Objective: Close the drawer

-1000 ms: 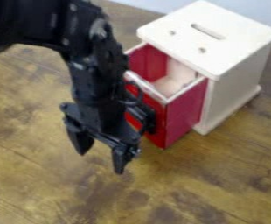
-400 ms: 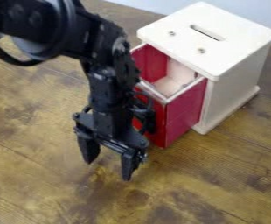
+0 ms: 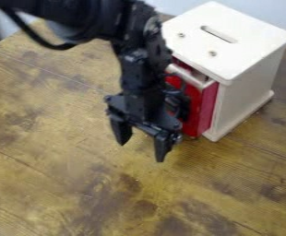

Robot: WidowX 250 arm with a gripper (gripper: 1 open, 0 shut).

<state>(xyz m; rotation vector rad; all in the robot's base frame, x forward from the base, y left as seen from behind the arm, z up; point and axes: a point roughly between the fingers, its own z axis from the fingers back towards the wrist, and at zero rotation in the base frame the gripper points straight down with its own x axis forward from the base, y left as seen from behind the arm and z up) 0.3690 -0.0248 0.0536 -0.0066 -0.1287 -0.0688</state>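
The red drawer [image 3: 200, 106] sticks out a short way from the lower front of the pale wooden cube [image 3: 238, 64], with only a thin strip of its inside showing under the cube's top. My black gripper [image 3: 139, 147] points down at the table right in front of the drawer's face, open, with nothing between its fingers [image 3: 118, 132]. The arm covers the drawer's handle and much of its front. Whether the hand touches the drawer front I cannot tell.
The cube with its slotted top stands at the back right of the worn wooden table [image 3: 59, 184]. The table's far edge runs behind the cube, with a pale wall beyond.
The arm has moved right and away from the camera, up against the drawer's front. The drawer now sticks out of the cube much less than before.
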